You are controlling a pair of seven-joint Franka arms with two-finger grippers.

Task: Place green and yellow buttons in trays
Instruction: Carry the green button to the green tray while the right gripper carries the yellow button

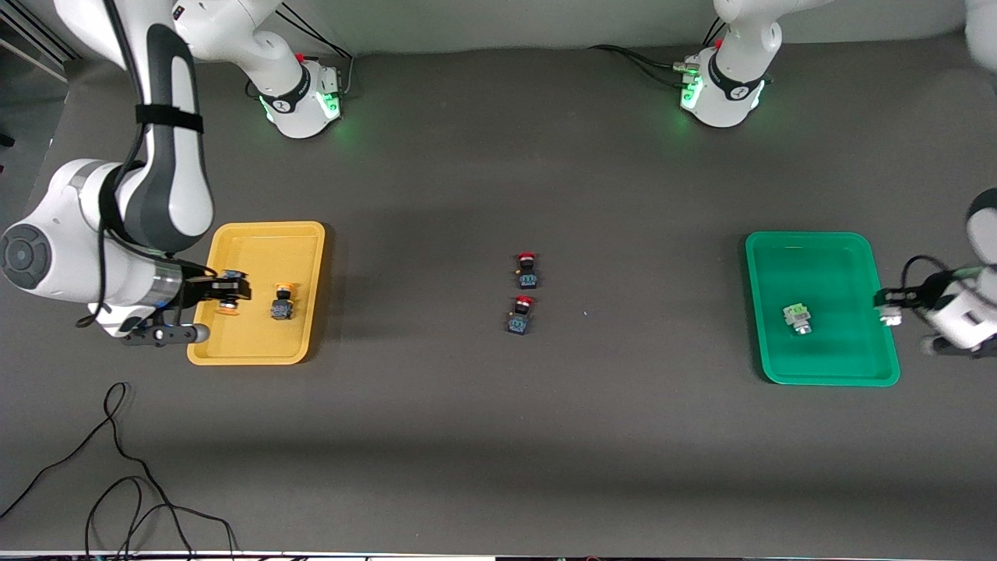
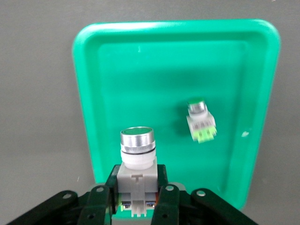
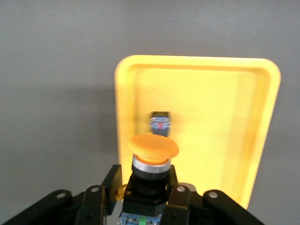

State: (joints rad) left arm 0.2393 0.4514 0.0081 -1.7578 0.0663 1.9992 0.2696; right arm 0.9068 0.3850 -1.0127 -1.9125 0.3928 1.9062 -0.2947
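The right gripper (image 3: 147, 199) clamps a yellow button (image 3: 152, 161) over the yellow tray (image 1: 234, 354); the left gripper (image 2: 138, 201) clamps a green button (image 2: 137, 154) over the green tray's (image 2: 164, 33) edge; both buttons look small, hard, light, best pinched by their square bodies.

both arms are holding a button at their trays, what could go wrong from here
1. The left gripper holds its green button near the green tray's rim; released here, it might land on the rim and tip out.
2. The right gripper carries a yellow button over the yellow tray, close to the yellow button already in it; dropping it could knock that one.
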